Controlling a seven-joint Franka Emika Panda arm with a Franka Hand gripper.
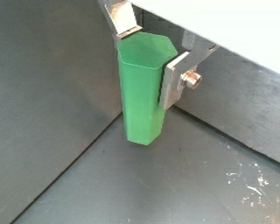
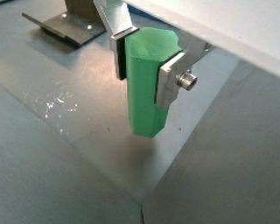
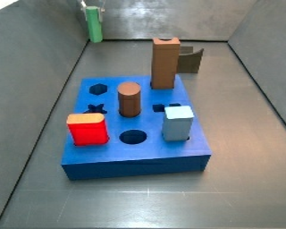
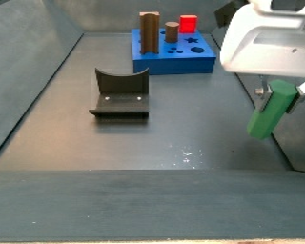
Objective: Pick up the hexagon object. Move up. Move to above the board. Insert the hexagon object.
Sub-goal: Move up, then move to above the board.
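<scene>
The hexagon object [image 1: 143, 96] is a light-green upright peg, seen in both wrist views [image 2: 146, 96]. My gripper [image 1: 152, 57] is shut on its upper part, one silver finger on each side [image 2: 146, 70]. In a side view the peg [image 3: 93, 25] hangs at the far left corner by the wall, well behind the board [image 3: 146, 159]. In a side view the gripper [image 4: 280, 91] holds the peg [image 4: 273, 111] slightly tilted near the right wall. Its lower end hangs clear of the floor. The blue board [image 4: 193, 65] has an open hexagon hole [image 3: 99, 89].
On the board stand a brown cylinder [image 3: 129, 98], a tall brown block [image 3: 166, 63], a red block [image 3: 87, 129] and a pale blue block [image 3: 177, 122]; a round hole [image 3: 132, 138] is open. The fixture [image 4: 119, 92] stands on the floor. Grey walls enclose the floor.
</scene>
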